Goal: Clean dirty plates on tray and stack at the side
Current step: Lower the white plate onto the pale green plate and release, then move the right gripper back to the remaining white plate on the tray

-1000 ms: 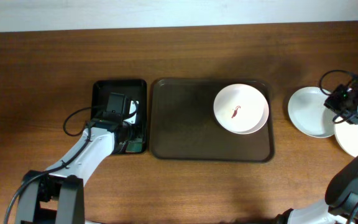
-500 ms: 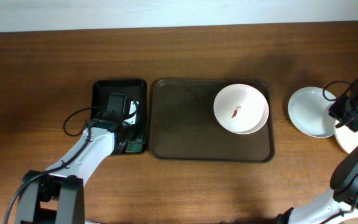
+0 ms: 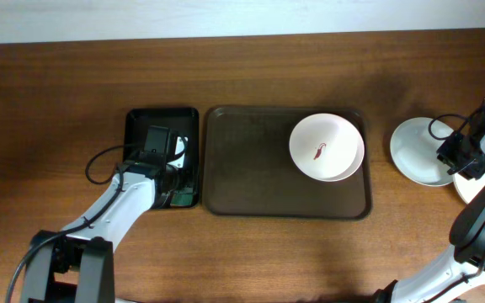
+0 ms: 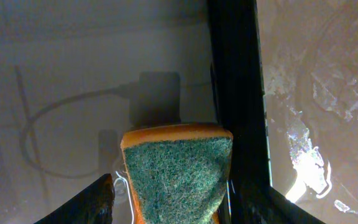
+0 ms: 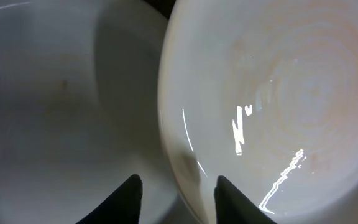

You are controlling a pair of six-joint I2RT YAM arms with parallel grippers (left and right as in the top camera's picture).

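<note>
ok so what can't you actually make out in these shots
- far-right plate: overhead, cut by the frame edge and covered by the right arm
- whether the left jaws grip the sponge: left wrist, contact lies below the bottom edge
- black tray contents: overhead, left arm covers them
- any smears on the plate beside the tray: overhead, too small
</note>
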